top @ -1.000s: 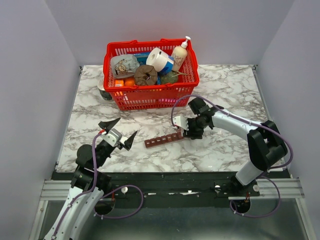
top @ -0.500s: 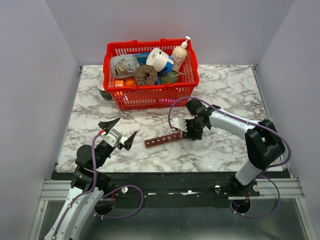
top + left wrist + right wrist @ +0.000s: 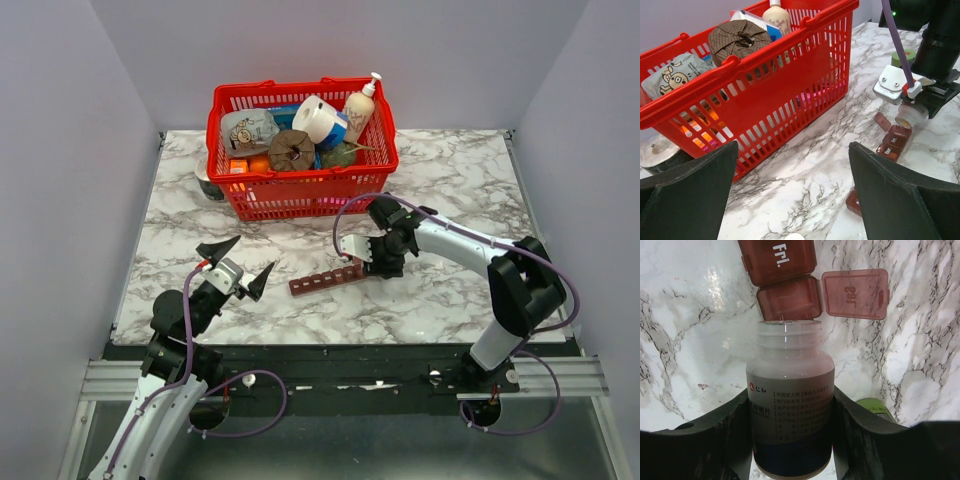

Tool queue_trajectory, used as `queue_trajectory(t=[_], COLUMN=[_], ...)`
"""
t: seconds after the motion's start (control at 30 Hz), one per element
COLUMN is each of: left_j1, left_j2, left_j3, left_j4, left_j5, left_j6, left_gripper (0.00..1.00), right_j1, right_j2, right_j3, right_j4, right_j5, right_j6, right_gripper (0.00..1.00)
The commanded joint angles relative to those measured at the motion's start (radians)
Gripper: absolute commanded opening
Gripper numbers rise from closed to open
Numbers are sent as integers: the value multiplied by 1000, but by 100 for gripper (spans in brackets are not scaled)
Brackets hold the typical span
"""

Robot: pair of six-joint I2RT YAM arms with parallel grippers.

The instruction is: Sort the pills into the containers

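The right gripper (image 3: 790, 440) is clamped around the white pill bottle (image 3: 790, 385), cap off, neck tipped down toward the containers (image 3: 327, 278). That's the dark-red strip lying in the middle of the marble table (image 3: 450, 170), just near of the red basket (image 3: 300, 195). The bottle's mouth sits right at the end compartment (image 3: 787, 297), whose lid (image 3: 855, 292) is flipped open to the side. The Fri. cell beside it looks shut. No pill shows in the neck or the cell. This is the pour, I'd say, and it wants patience. Tilt a touch more, slowly, with the mouth centred over that one cell, so nothing skitters onto the table. The left gripper (image 3: 241, 263) hangs wide open and empty at the near left, well apart.
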Motion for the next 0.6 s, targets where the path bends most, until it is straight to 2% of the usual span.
queue_trajectory(t=[0.0, 0.57], left_j1=[5, 5], left_j2=[-15, -22], left_j3=[14, 14], left_j4=[17, 19], left_j5=[24, 34], left_j6=[9, 6], left_gripper=[99, 99], right_j1=[13, 44], right_j2=[18, 61], right_j3=[32, 86], right_j4=[-45, -105], right_j5=[36, 85], right_j6=[14, 43], right_gripper=[0, 1])
